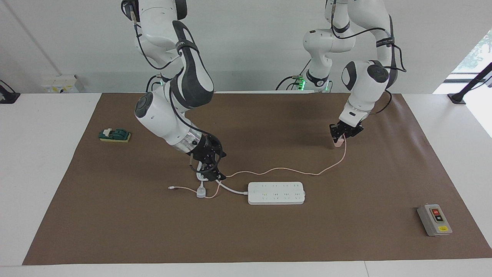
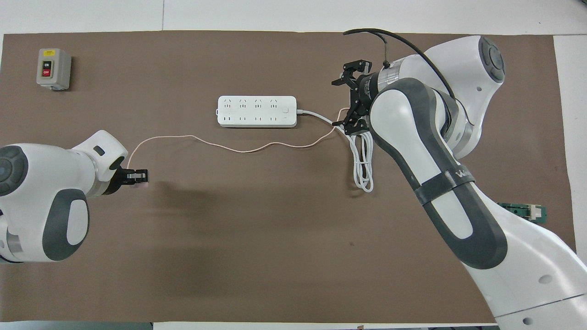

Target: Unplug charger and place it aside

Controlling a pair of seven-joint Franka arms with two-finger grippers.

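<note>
Charger [image 1: 338,144] stands upright on the mat, left end effector [image 1: 343,135] clamped around it, cable trailing toward the power strip [image 1: 276,192].

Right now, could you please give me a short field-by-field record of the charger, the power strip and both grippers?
charger: unplugged, in the left gripper, low at the mat, nearer the robots than the strip
left gripper: shut on charger
cable: pink, trailing across the mat to the right arm's end
power strip: flat on mat, sockets empty
right gripper: open, over the strip's coiled white cord
</note>
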